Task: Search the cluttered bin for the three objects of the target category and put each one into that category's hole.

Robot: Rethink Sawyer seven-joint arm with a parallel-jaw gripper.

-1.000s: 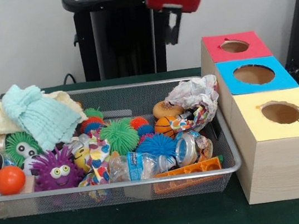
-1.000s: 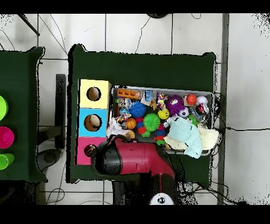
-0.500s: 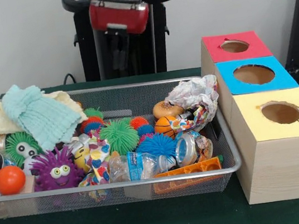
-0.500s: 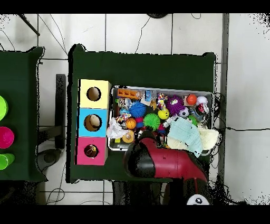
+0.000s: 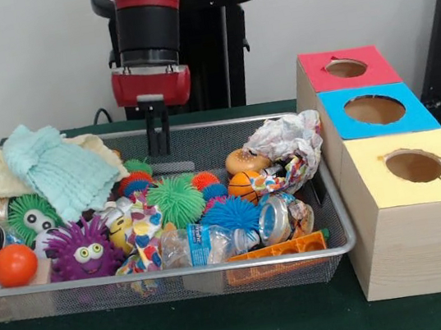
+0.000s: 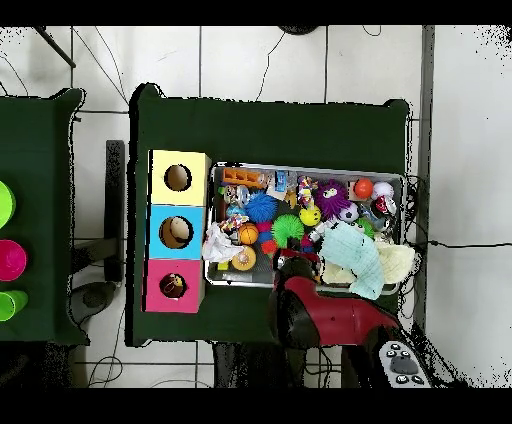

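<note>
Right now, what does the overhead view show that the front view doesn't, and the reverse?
Only the overhead view shows something lying inside the blue hole and the red hole, plus green and pink items on a second table. Only the front view shows the gripper hanging over the back part of the bin, and the box's wooden side. Both show the mesh bin, light blue cloth, crumpled paper and yellow hole.

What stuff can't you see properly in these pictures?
- Whatever lies under the mint cloth: covered in both views.
- The claw: the front view shows it closed; overhead, the red arm hides it.
- The red-topped hole's contents: too small overhead.
</note>
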